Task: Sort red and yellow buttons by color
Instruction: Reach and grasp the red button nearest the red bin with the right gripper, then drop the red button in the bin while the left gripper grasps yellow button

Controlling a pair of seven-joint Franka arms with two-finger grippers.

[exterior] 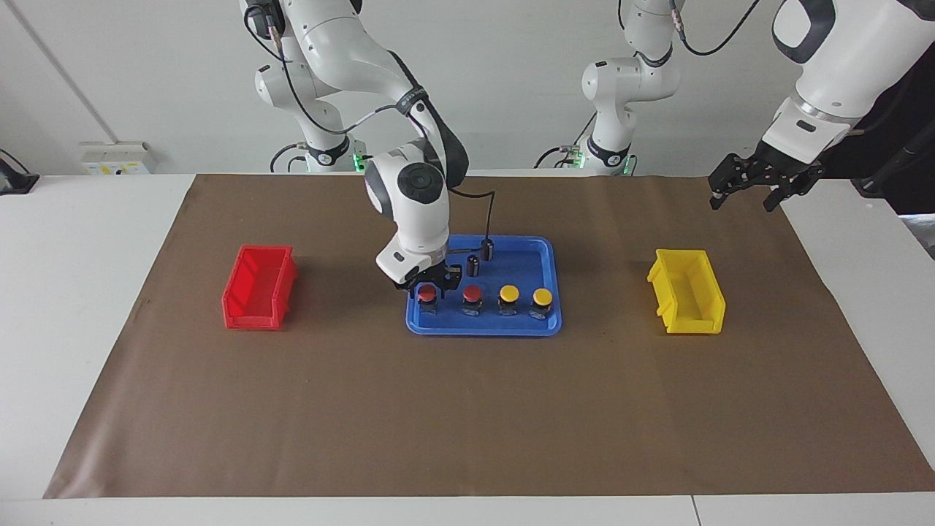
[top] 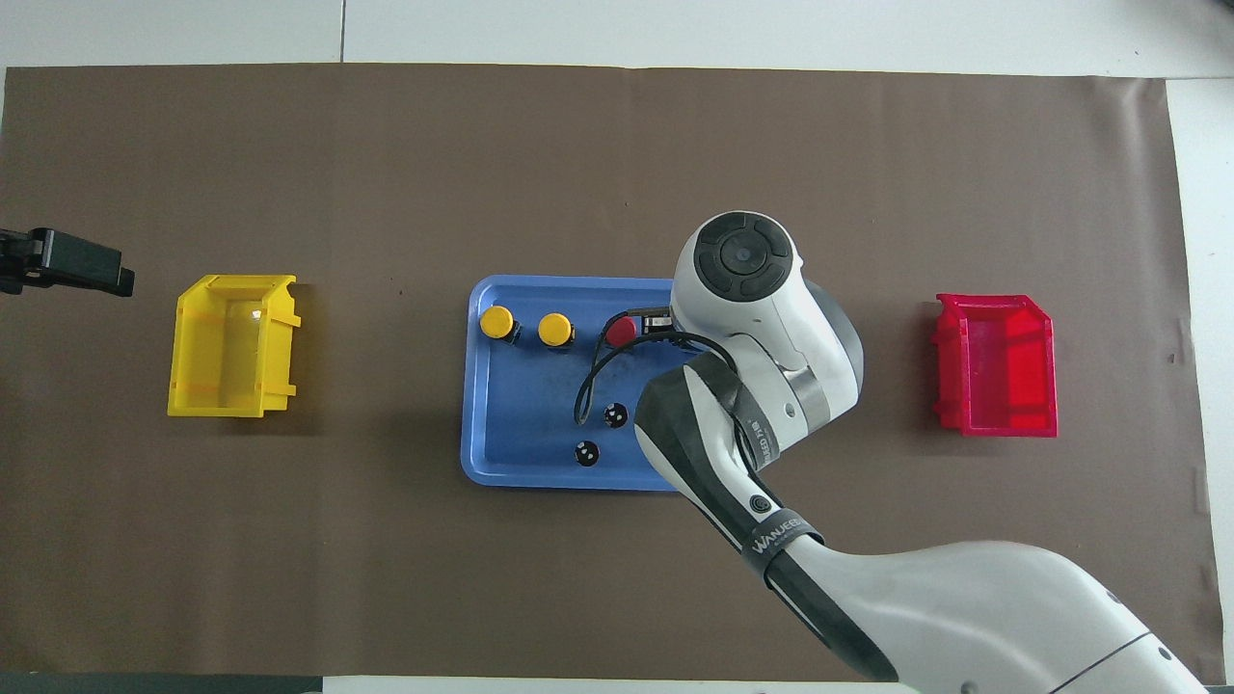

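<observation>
Four buttons stand in one row in the blue tray point(exterior: 544, 252), along the edge farther from the robots: two red buttons at the right arm's end of the row and two yellow buttons toward the left arm's end. The end red button point(exterior: 427, 294) sits between the fingers of the right tool point(exterior: 428, 281), which is lowered onto it; the fingers flank the cap, but whether they have closed on it cannot be told. The second red button point(exterior: 472, 294) stands just beside it, then the first yellow button point(exterior: 509, 294) and the second yellow button point(exterior: 542, 296). Two dark capless cylinders point(exterior: 473, 264) stand nearer to the robots in the same tray. The red bin point(exterior: 257, 288) lies toward the right arm's end of the table, the yellow bin point(exterior: 687, 292) toward the left arm's end, so each arm probably serves the bin on its own end. The left tool point(exterior: 745, 186) waits, fingers spread, over the brown mat's point(exterior: 467, 409) edge near the yellow bin. The right arm's band reads "WANJEE", partly cut off.
</observation>
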